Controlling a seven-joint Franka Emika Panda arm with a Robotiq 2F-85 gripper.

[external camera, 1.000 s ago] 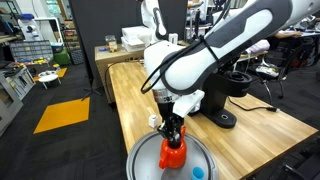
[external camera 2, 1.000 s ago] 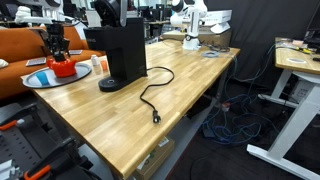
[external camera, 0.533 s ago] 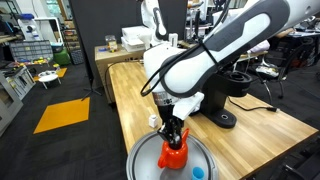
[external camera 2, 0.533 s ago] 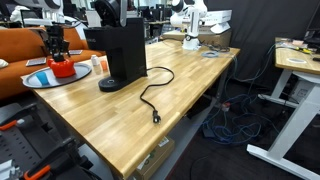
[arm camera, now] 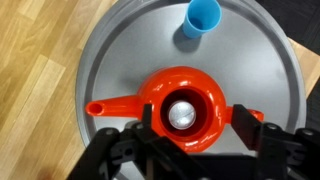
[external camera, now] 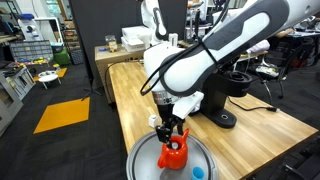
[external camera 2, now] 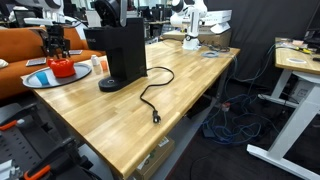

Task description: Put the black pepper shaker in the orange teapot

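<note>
The orange teapot (arm camera: 183,108) stands on a round grey tray (arm camera: 115,50), spout pointing left in the wrist view. Inside its open mouth sits the black pepper shaker (arm camera: 183,115); only its pale round top shows. My gripper (arm camera: 196,122) hovers directly above the teapot, jaws open, one finger on each side of the body, holding nothing. Both exterior views show the gripper (external camera: 172,133) (external camera 2: 57,48) just over the teapot (external camera: 174,156) (external camera 2: 62,68); the shaker's top shows in one of them.
A small blue cup (arm camera: 202,17) (external camera: 198,172) stands on the tray (external camera: 145,160) beside the teapot. A black coffee maker (external camera: 225,95) (external camera 2: 122,55) stands on the wooden table (external camera 2: 170,110), its cable (external camera 2: 150,100) trailing across the top. A small white shaker (external camera 2: 97,64) stands near the tray.
The jaws have gone from shut to open above the teapot. The shaker has left them and now sits inside the teapot. The arm has barely moved.
</note>
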